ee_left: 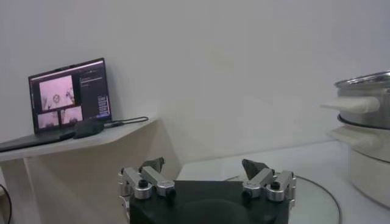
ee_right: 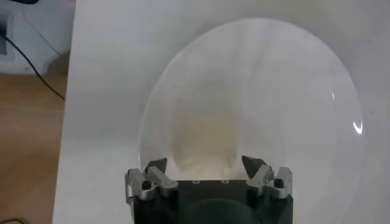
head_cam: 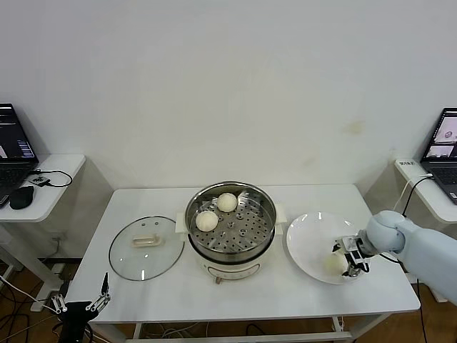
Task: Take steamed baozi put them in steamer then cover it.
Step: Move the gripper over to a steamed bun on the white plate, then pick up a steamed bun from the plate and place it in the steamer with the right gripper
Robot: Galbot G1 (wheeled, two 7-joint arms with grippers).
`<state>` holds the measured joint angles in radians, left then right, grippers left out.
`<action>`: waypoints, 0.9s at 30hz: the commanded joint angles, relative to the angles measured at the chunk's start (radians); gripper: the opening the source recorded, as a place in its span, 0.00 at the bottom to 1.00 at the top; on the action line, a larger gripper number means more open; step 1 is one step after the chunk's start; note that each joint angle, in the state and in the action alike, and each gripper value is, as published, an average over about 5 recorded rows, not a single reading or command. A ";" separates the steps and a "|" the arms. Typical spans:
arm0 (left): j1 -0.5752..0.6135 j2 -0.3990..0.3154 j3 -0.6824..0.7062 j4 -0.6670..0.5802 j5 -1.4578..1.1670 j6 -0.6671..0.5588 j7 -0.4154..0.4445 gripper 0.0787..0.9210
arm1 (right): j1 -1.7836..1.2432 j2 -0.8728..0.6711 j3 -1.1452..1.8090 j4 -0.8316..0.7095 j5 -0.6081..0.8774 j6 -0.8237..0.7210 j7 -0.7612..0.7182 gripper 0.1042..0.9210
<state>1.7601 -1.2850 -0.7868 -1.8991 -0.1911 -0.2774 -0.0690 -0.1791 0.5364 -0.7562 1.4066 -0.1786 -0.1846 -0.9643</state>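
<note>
At the near right of the counter [head_cam: 243,304], the right gripper [head_cam: 348,263] is reaching down onto the white plate [head_cam: 307,243], its jaws standing either side of a baozi [head_cam: 335,261]. In the right wrist view that bun [ee_right: 204,143] is lying between the fingertips, which are not visibly pressing on it yet, so the grasp looks under way rather than finished. The step in hand is picking up a third bun. The next move calls for closing gently, since the bun will probably squash, then lifting clear of the plate rim and carrying it across to the steamer [head_cam: 230,223] at mid-counter, where two baozi [head_cam: 217,211] are already sitting on the perforated tray. The left gripper [head_cam: 86,306] is hanging idle off the near left corner with jaws spread wide. The cover [head_cam: 146,247] is lying flat just left of the steamer, waiting. Farther off, side desks with laptops [head_cam: 13,143] are flanking the counter against a plain white wall.
</note>
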 commanded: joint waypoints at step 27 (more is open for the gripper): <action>-0.010 0.008 0.008 -0.009 -0.007 -0.002 0.000 0.88 | 0.810 0.092 -0.371 0.072 0.322 -0.051 -0.059 0.62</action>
<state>1.7511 -1.2774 -0.7808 -1.9071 -0.1966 -0.2790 -0.0689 0.2337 0.5492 -0.9394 1.4585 -0.0125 -0.2211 -1.0147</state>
